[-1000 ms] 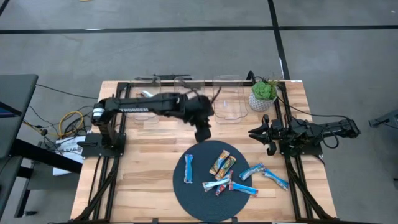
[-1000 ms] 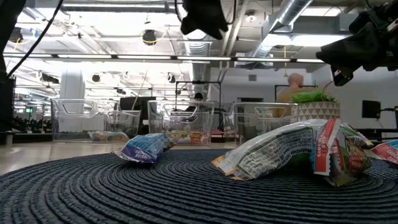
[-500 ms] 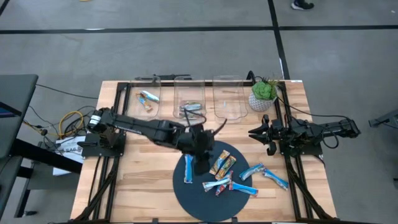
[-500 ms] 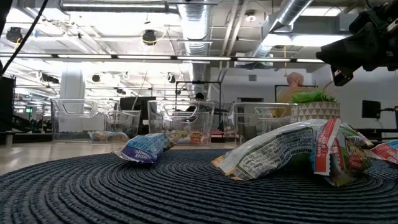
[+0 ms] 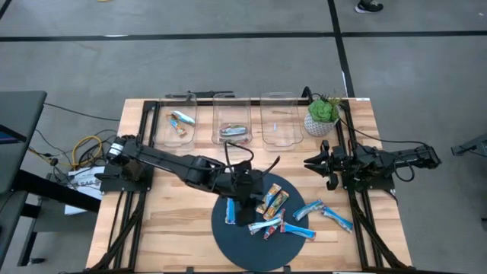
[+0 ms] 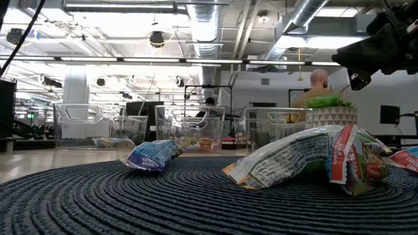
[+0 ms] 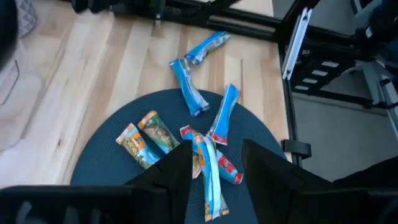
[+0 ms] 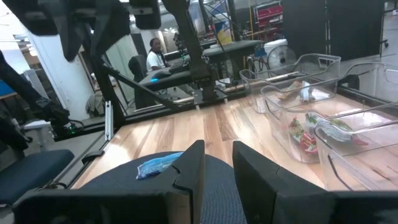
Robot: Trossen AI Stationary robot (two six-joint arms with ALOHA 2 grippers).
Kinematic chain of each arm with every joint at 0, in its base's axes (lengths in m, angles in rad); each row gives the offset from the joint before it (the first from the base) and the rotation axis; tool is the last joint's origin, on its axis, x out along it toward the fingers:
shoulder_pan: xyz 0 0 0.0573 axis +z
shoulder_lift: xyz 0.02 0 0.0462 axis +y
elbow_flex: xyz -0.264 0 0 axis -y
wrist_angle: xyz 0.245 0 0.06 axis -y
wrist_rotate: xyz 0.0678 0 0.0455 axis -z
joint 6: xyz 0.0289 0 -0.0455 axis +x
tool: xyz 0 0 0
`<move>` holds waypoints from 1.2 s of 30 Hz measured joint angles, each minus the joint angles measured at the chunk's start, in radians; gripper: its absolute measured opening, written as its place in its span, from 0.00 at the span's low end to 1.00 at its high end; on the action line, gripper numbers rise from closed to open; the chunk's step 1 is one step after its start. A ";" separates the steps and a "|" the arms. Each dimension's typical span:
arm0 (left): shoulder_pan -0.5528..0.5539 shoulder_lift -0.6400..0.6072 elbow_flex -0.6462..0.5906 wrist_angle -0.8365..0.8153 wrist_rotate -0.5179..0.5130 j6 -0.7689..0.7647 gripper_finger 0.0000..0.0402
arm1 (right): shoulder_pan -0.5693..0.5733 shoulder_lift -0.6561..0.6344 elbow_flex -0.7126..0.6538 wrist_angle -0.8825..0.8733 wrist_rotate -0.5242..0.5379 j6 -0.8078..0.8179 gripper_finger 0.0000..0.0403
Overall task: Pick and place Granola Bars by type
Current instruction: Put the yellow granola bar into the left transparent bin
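Table [image 5: 175, 228]: pale wooden planks, black metal frame along the sides.

Mat [image 5: 243, 247]: round, dark blue, woven in ribbed rings that only the low view resolves [image 6: 163, 202].

Granola Bars [image 5: 272, 201]: flat, crinkled, shiny wrappers. On the mat, a blue one [image 5: 230, 207] at the left, an orange and green pair at centre, a mixed heap [image 5: 268, 226] below. Two more blue ones [image 5: 309, 209] lie at the mat's right edge, partly on bare wood. The left wrist view separates each bar by colour [image 7: 147, 138]; the low view gives only a blue wrapper [image 6: 149, 155], a printed white one [image 6: 287, 160] and red ones close up.

Bins [image 5: 232, 122]: three clear plastic, rectangular, in a row at the far edge; left and middle hold bars, the right shows none.

Plant [image 5: 323, 114]: green, in a white pot, beside the right bin.

Left gripper [image 5: 242, 213]: stretched over the mat between the blue bar and the orange pair; fingers [image 7: 180, 171] parted, holding nothing.

Right gripper [image 5: 313, 163]: parked at the table's right side, well apart from the bars; fingers [image 8: 189, 165] slightly spread, empty.

Person [image 6: 318, 85]: beyond the table, low and right wrist views.
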State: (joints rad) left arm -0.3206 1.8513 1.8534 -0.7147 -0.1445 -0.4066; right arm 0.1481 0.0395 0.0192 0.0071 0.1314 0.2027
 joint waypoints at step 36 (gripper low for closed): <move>-0.051 0.340 0.001 0.096 0.047 -0.147 0.58 | 0.000 0.012 0.000 0.000 0.000 0.000 0.19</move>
State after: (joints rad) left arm -0.3713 2.1911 1.8545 -0.6188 -0.0978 -0.5536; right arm 0.1480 0.0513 0.0189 0.0073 0.1310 0.2024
